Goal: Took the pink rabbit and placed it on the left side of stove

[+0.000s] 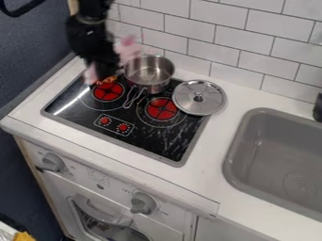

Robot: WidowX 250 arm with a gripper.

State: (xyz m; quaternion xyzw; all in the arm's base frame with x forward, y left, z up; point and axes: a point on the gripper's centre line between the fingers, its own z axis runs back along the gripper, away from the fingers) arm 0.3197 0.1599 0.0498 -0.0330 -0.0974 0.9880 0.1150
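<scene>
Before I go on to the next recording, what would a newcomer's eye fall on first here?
Probably the red burner rings glowing out against the black stove at mid-left. Next, the black gripper over the stove's back left, with pink, likely the rabbit, on both sides of it. Then the shiny pot at the stove's back and the round lid across its right edge.

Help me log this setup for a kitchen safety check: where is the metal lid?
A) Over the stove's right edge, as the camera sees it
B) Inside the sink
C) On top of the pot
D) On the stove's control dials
A: the lid lies beside the open pot, partly on the stove and partly on the white counter.
</scene>
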